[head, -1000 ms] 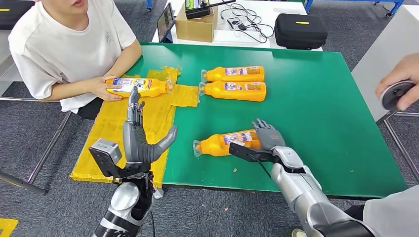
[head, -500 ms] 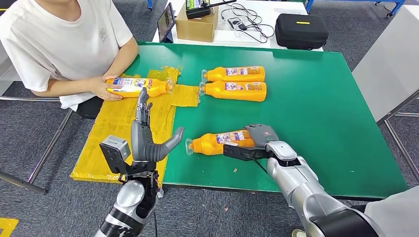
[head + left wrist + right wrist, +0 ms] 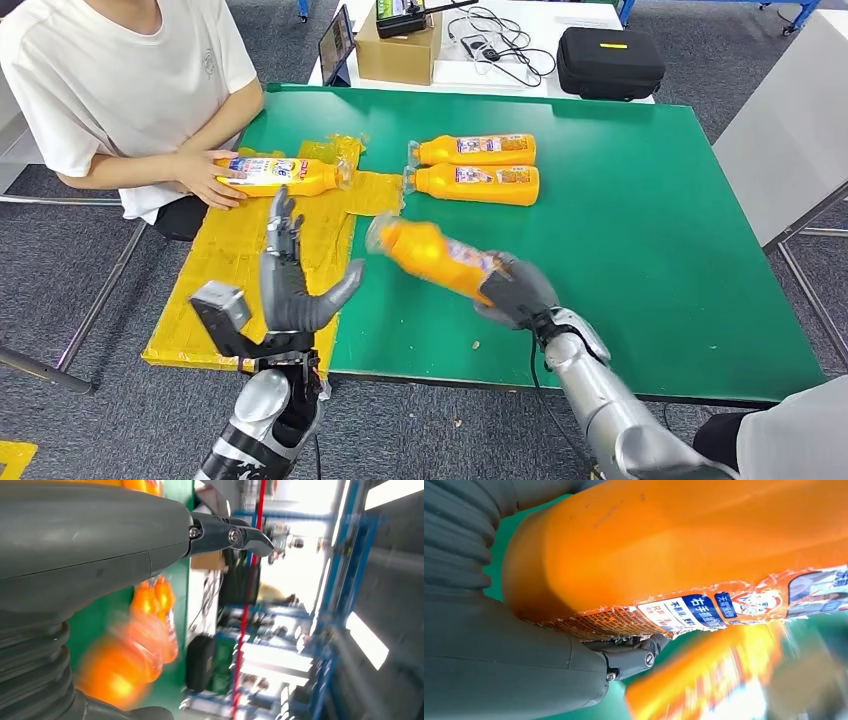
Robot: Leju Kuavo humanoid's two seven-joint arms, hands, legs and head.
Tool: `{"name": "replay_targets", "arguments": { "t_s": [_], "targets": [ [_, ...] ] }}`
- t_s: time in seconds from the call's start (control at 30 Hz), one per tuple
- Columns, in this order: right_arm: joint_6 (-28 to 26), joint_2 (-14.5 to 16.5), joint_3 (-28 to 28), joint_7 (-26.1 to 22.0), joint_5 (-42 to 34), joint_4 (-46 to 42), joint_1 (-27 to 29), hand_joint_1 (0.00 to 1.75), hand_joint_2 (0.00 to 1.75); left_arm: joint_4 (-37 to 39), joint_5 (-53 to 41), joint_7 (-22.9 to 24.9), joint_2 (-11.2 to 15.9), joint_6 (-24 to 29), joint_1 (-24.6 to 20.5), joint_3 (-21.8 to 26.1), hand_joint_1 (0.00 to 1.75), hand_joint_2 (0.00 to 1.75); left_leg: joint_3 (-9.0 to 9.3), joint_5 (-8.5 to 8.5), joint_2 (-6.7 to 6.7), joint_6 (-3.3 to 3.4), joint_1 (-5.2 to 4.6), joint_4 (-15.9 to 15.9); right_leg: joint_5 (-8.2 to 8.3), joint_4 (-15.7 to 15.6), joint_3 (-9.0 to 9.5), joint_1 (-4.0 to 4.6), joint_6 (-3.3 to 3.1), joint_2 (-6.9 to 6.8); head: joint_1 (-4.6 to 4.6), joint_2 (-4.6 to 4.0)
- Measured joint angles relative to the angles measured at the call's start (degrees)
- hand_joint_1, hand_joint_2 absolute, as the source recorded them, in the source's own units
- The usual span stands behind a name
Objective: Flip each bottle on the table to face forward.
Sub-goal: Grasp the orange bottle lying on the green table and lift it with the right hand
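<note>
My right hand (image 3: pixel 515 290) grips an orange bottle (image 3: pixel 435 256) by its base and holds it lifted off the green table (image 3: pixel 640 230), cap end tilted up toward the left. The right wrist view shows that bottle (image 3: pixel 684 545) close up with its torn label against my fingers (image 3: pixel 629 657). My left hand (image 3: pixel 295 285) stands open above the yellow mat (image 3: pixel 250 270), fingers spread and pointing up. Two more orange bottles (image 3: pixel 475 150) (image 3: pixel 475 184) lie side by side at the table's far middle. A person's hand rests on another orange bottle (image 3: pixel 275 176) lying on the mat.
A person in a white shirt (image 3: pixel 110 90) sits at the table's left side. Behind the table stand a cardboard box (image 3: pixel 395 50), cables and a black case (image 3: pixel 610 62). A white panel (image 3: pixel 790 130) stands at the right edge.
My right hand has picked the near bottle up off the table and swung it upward and leftward. The left hand has barely moved.
</note>
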Motion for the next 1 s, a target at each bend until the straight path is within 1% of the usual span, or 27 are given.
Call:
{"name": "replay_targets", "arguments": {
  "t_s": [0.07, 0.17, 0.23, 0.3, 0.37, 0.53, 0.67, 0.73, 0.83, 0.9, 1.0],
  "targets": [
    [-2.5, 0.98, -3.15, -1.56, -9.62, -6.38, 3.74, 1.75, 1.75, -1.59, 1.05, -1.73, -0.17, 3.12, 1.12, 1.48, 0.0, 1.75, -0.03, -0.01, -0.05, -0.01, 0.0, 0.0, -0.01, 0.0, -0.04, 0.0, 0.0, -0.01, 0.0, 0.0],
    [-7.29, 1.95, -6.29, -1.98, -18.52, -16.34, 8.97, 1.75, 1.75, -3.65, 2.9, -1.89, -0.37, 5.5, 2.64, 4.3, 0.0, 1.75, -0.08, -0.02, -0.18, -0.01, 0.01, 0.0, -0.05, -0.02, -0.09, 0.0, 0.0, -0.04, -0.01, 0.0],
    [-8.96, 2.17, -7.81, -2.53, -23.43, -23.24, 12.92, 1.75, 1.75, -4.75, 5.7, 0.22, -0.6, 4.42, 4.04, 6.21, 0.0, 1.75, -0.11, -0.04, -0.21, -0.01, 0.01, 0.0, -0.07, -0.02, -0.1, -0.01, -0.01, -0.04, 0.01, 0.0],
    [-8.29, 2.9, -9.75, -3.07, -30.94, -29.73, 16.45, 1.75, 1.75, -5.2, 8.97, 3.27, -0.69, 2.43, 5.09, 8.09, 0.0, 1.75, -0.18, -0.05, -0.19, 0.0, -0.01, -0.01, -0.06, -0.02, -0.17, -0.03, -0.01, -0.04, 0.01, 0.0],
    [-7.87, 3.9, -11.43, -3.59, -36.09, -35.35, 19.1, 1.75, 1.75, -5.22, 9.87, 4.5, -0.69, 0.65, 5.51, 9.48, 0.0, 1.75, -0.24, -0.05, -0.15, 0.0, -0.02, -0.01, -0.05, -0.02, -0.26, -0.04, -0.01, -0.03, 0.01, 0.0],
    [-9.62, 5.33, -12.11, -4.28, -36.83, -46.9, 23.54, 1.75, 1.75, -5.25, 9.7, 6.53, -0.69, -5.27, 6.45, 10.38, 0.0, 1.75, -0.23, -0.04, -0.07, 0.0, -0.03, -0.01, -0.04, -0.02, -0.28, -0.05, -0.01, -0.02, 0.0, 0.0],
    [-9.71, 5.62, -12.07, -4.65, -36.84, -51.05, 25.13, 1.75, 1.75, -5.2, 9.55, 7.28, -0.68, -8.41, 7.28, 10.14, 0.0, 1.75, -0.23, -0.04, -0.07, 0.0, -0.03, -0.01, -0.04, -0.02, -0.27, -0.05, -0.01, -0.02, 0.0, 0.0],
    [-8.86, 5.68, -11.65, -4.88, -36.23, -52.24, 25.58, 1.75, 1.75, -4.67, 8.62, 7.89, -0.64, -11.52, 7.81, 9.26, 0.0, 1.75, -0.23, -0.04, -0.07, 0.0, -0.03, -0.01, -0.04, -0.02, -0.27, -0.05, -0.01, -0.02, 0.01, 0.0],
    [-5.54, 5.5, -9.03, -4.28, -32.77, -52.68, 25.94, 1.75, 1.75, -2.17, 6.04, 7.82, -0.64, -16.08, 8.57, 6.45, 0.0, 1.75, -0.24, -0.06, 0.01, 0.0, -0.03, -0.01, -0.04, -0.02, -0.28, -0.05, -0.01, -0.01, 0.01, 0.0],
    [-3.6, 5.45, -6.02, -4.23, -29.59, -51.96, 26.04, 1.75, 1.75, -0.35, 5.5, 7.32, -0.69, -17.53, 8.73, 4.5, 0.0, 1.75, -0.24, -0.06, 0.03, 0.0, -0.03, -0.01, -0.04, -0.03, -0.29, -0.05, -0.01, -0.01, 0.01, 0.0],
    [-3.18, 5.77, -0.72, -5.04, -25.71, -49.69, 26.1, 1.75, 1.75, 1.37, 5.54, 6.95, -0.75, -18.79, 8.56, 1.97, 0.0, 1.75, -0.24, -0.05, 0.01, -0.01, -0.02, -0.01, -0.05, -0.02, -0.31, -0.04, -0.01, -0.01, 0.0, 0.0]
  ]
}}
